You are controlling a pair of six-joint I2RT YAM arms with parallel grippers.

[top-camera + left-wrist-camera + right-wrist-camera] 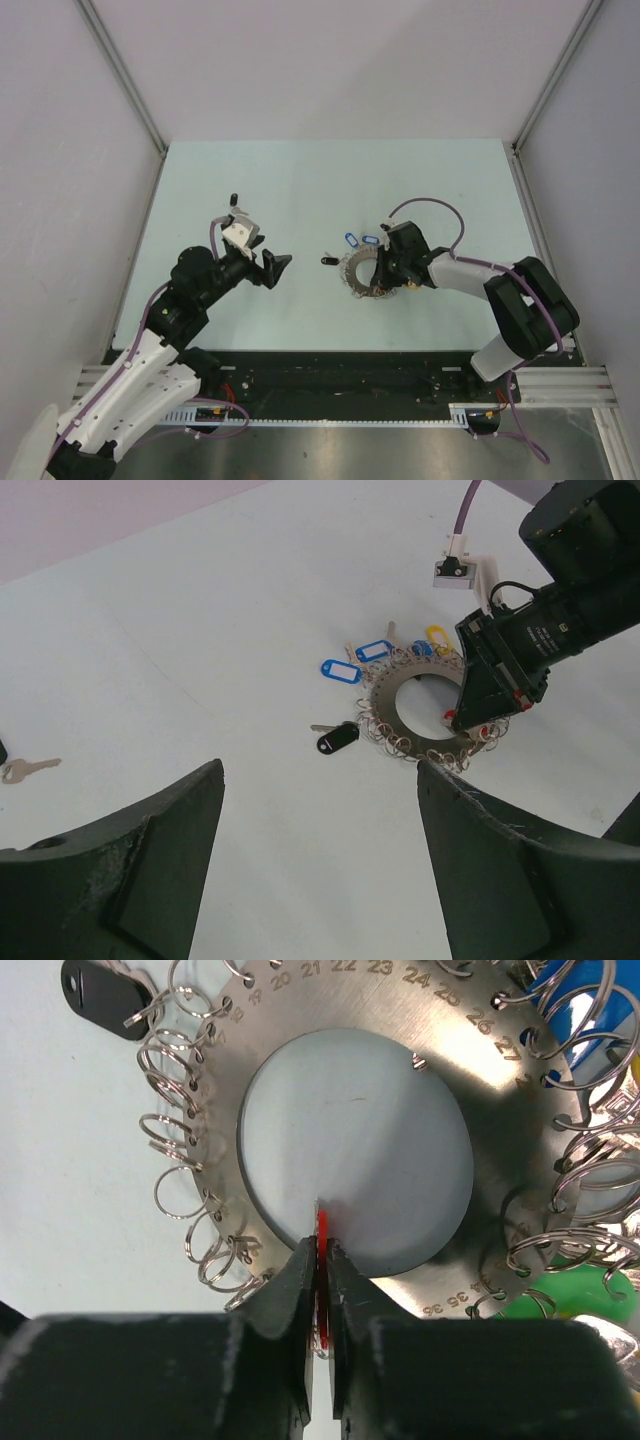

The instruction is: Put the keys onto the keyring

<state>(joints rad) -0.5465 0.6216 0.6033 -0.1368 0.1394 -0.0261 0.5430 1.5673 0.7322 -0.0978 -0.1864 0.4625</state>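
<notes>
On a pale mint-green desk [300, 180], matt and plain, boxed in by white wall panels [330, 60] at the back and both sides, with aluminium posts [120, 75] running to the far corners and a black strip [350, 375] and metal rail [560, 380] along the near edge.

Right of centre on the desk: keyring [360, 272] [385, 702] [320, 1005], a flat silver disc with a round opening, lying flat, stamped with numbers round its band and fringed with small wire rings. At its far side, blue tags [350, 239] [340, 670] with a yellow tag [438, 638] beside them. On its left, a black tag [328, 261] [338, 738] [105, 995]. Under the rings in the right wrist view, a green tag [560, 1290].

At the inner rim of that opening: right gripper [385, 275] [462, 718] [322, 1245], fingers [290, 1290] pressed nearly together on the red key [322, 1290], seen edge-on as a thin red strip with a sliver of metal at the tip. Touching the disc or just above it: cannot tell.

Left of centre, well apart from the keyring: left gripper [276, 268] [318, 780], held over the desk and pointing toward the keyring, fingers [120, 870] spread wide, bare desk showing between them.

Far left in the left wrist view: a single silver key [28, 769], flat on the desk.
</notes>
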